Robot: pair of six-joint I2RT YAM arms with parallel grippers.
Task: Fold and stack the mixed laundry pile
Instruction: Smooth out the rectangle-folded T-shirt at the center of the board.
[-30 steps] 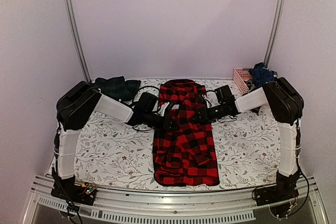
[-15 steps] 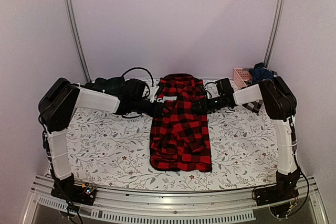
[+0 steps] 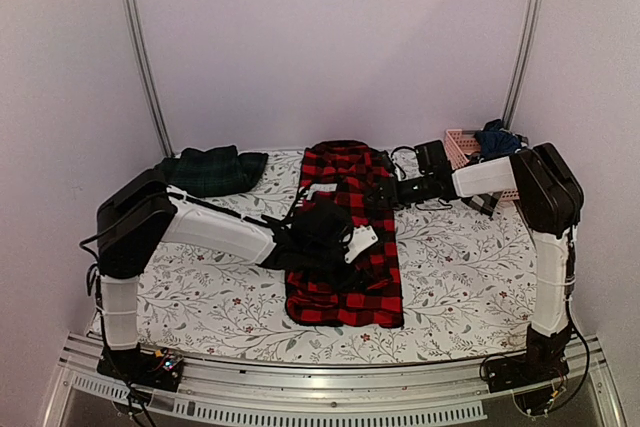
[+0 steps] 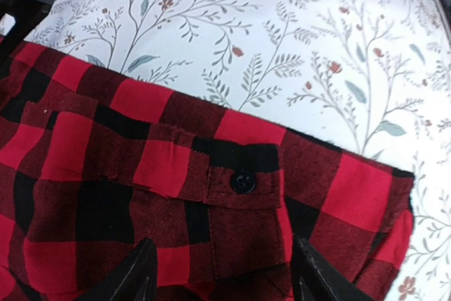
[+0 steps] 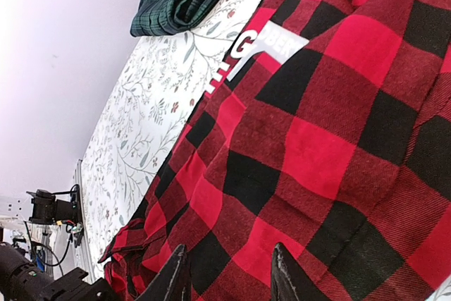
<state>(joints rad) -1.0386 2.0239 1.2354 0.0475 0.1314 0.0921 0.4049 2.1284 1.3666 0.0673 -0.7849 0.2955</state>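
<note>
Left end effector (image 4: 225, 274) released; right end effector (image 5: 227, 274) part open and empty above flannel shirt (image 5: 317, 153).

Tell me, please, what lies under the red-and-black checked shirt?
The leaf-patterned table cloth shows on both sides of the shirt, so the shirt lies on that cloth. Whether another garment lies beneath cannot be seen, because the shirt covers that place.

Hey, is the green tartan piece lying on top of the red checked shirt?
No, the green tartan piece lies on the table cloth, apart from the red checked shirt.
</note>
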